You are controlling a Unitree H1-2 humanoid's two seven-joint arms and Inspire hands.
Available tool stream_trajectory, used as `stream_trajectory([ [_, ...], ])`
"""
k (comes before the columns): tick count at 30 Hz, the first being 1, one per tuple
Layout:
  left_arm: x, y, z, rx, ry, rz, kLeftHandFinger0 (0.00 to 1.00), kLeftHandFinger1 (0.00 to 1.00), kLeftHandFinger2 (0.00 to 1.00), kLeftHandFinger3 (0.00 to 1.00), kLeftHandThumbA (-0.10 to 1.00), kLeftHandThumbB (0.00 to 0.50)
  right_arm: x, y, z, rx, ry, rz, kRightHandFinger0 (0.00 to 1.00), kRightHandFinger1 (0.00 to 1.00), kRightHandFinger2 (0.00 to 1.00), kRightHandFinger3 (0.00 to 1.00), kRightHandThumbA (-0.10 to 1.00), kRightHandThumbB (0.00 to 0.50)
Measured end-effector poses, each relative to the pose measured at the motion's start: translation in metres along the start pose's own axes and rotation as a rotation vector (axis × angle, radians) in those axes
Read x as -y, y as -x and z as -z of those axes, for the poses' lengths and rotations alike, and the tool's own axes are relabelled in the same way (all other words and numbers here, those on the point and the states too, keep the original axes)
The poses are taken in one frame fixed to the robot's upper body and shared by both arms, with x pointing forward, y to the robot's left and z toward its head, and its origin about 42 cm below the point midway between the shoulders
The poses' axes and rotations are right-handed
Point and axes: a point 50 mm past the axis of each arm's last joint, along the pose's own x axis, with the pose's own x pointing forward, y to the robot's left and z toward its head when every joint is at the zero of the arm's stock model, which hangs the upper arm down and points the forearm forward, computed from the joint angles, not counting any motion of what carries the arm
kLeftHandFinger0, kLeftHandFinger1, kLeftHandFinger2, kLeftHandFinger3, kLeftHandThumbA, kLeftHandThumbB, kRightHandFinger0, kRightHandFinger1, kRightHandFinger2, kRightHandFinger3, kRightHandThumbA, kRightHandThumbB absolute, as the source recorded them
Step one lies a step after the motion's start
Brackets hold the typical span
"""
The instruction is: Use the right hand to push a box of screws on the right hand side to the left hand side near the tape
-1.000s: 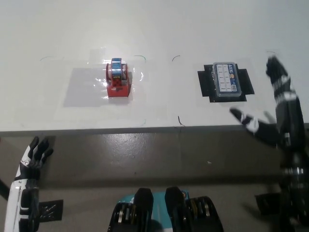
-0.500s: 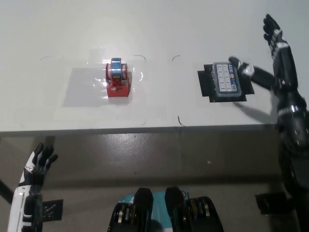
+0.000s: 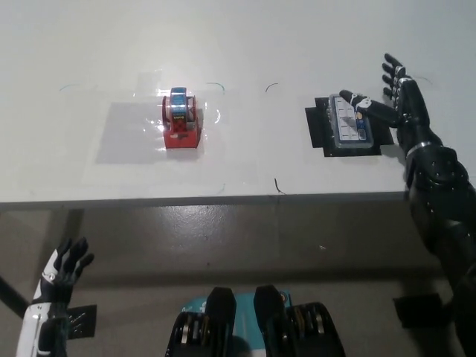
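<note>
While the box of screws (image 3: 349,124) lies flat, the open right robot hand (image 3: 394,104) hovers above its right edge, holding nothing.

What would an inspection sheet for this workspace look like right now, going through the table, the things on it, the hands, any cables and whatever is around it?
Surface: white table, with faint pen marks and a clear taped sheet under the dispenser.
Job's things: box of screws lies on a black mat at the right side; red tape dispenser stands at the left, well apart from the box.
Clutter: nothing seen.
Hands: black right hand is open, above the box's right edge, with one finger held over the lid; white left hand is open, resting below the table edge at lower left.
Cables: nothing seen.
Surroundings: grey floor in front of the table, with black markers on it.
</note>
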Motion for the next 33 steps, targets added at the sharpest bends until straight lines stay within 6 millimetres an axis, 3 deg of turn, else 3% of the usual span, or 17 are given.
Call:
stream_trajectory([
  [5,0.000,0.007,0.000,-0.018,0.002,0.004,1.00,1.00,1.00,1.00,1.00,0.282,-0.002,0.003,0.013,-0.061,-0.026,0.007,1.00,1.00,1.00,1.00,1.00,0.157],
  [11,0.000,0.009,0.000,-0.025,0.006,0.008,1.00,1.00,1.00,1.00,0.98,0.271,-0.009,0.008,0.022,-0.085,-0.068,0.015,1.00,1.00,1.00,1.00,1.00,0.179],
  [18,0.000,0.009,0.000,-0.025,0.015,0.008,1.00,1.00,1.00,1.00,0.99,0.269,-0.034,0.016,0.032,-0.079,-0.168,0.018,1.00,1.00,1.00,1.00,1.00,0.203],
  [23,0.001,0.010,0.000,-0.025,0.019,0.007,1.00,1.00,1.00,1.00,0.99,0.282,-0.062,0.022,0.034,-0.072,-0.243,0.006,1.00,1.00,1.00,1.00,1.00,0.181],
  [25,0.001,0.010,0.000,-0.025,0.020,0.005,1.00,1.00,1.00,1.00,0.99,0.268,-0.077,0.025,0.034,-0.067,-0.279,-0.003,1.00,1.00,1.00,1.00,1.00,0.206],
  [33,0.002,0.012,0.000,-0.033,0.025,0.000,1.00,1.00,1.00,1.00,0.99,0.262,-0.145,0.042,0.030,-0.060,-0.396,-0.056,1.00,1.00,1.00,1.00,1.00,0.191],
])
